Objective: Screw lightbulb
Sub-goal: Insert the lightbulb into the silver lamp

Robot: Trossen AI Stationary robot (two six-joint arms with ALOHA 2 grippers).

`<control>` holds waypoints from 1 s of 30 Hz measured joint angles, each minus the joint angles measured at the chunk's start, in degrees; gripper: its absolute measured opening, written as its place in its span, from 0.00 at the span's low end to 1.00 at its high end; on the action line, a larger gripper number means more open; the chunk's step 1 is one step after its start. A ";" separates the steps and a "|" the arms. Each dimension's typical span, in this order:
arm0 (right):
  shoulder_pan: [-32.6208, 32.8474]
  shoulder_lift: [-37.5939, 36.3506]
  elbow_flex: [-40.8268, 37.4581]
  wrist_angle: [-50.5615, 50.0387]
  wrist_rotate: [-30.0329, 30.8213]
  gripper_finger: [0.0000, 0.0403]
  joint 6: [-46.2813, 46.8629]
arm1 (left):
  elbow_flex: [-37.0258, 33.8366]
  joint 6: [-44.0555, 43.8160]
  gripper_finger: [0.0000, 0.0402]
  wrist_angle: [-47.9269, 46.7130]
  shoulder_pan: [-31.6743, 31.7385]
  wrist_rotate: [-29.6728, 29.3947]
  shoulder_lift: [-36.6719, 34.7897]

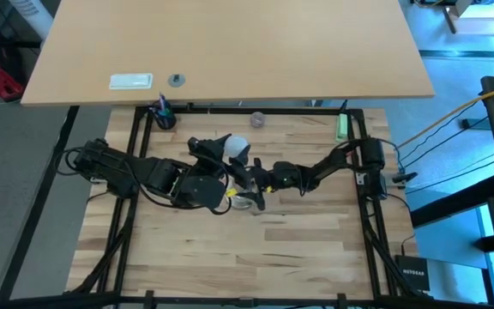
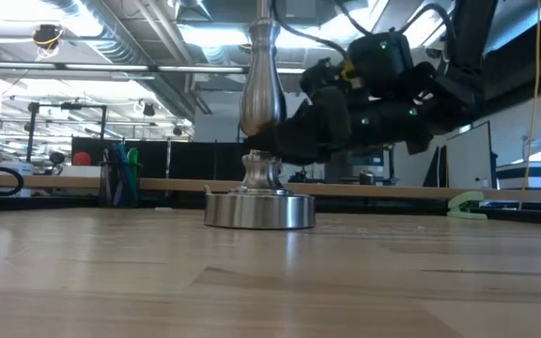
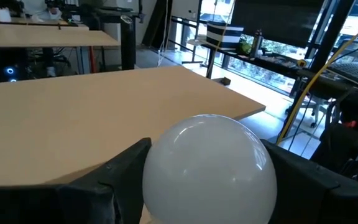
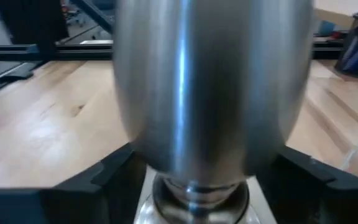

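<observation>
The white frosted lightbulb [image 1: 236,148] sits between my left gripper's [image 1: 230,150] fingers, above the table near its middle. In the left wrist view the bulb's round globe [image 3: 210,168] fills the gap between the fingers, and its threaded base is hidden. The silvery stand [image 2: 261,122] stands upright on its round base [image 2: 259,208]. Its top runs out of the low view. My right gripper [image 1: 251,182] is closing on the stand's stem. In the high view the bulb shows a little to the far side of the stand's base [image 1: 245,202]. My left gripper pinches the bulb's white globe [image 3: 160,180] between its two fingers [image 3: 126,171], one on each side. The bulb is lifted clear of the table. The globe hides its threaded base. My right gripper is closing on the bulged lower part of the stand's stem [image 4: 142,137] between its two fingers [image 4: 114,174]. The fingers come roughly level from the table's right side and lie across the stem. The stand is upright, with its round base [image 4: 197,205] on the table.
A small purplish-grey round object [image 1: 256,119] lies near the far edge. A green item [image 1: 342,129] is at the far right and a dark cup of pens [image 1: 163,114] at the far left. A tan table [image 1: 230,43] stands beyond. The near half of the wooden table [image 1: 247,257] shows bare wood.
</observation>
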 joint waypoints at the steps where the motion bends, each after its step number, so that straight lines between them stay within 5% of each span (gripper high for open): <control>1: 0.29 0.45 0.24 0.35 0.91 0.66 0.05 | 0.00 0.04 0.62 0.00 0.00 0.00 0.00; 8: 0.31 2.65 0.64 3.19 3.68 0.39 1.86 | -0.04 0.48 0.63 -0.22 0.04 -0.15 0.00; 20: 0.13 -7.49 -0.04 -10.56 -0.38 0.39 2.83 | 0.11 7.85 0.63 3.09 -0.44 1.60 -1.57; 30: 3.59 -20.46 -0.02 -25.90 -8.14 0.39 2.15 | 0.31 17.30 0.63 9.28 1.20 17.55 -6.19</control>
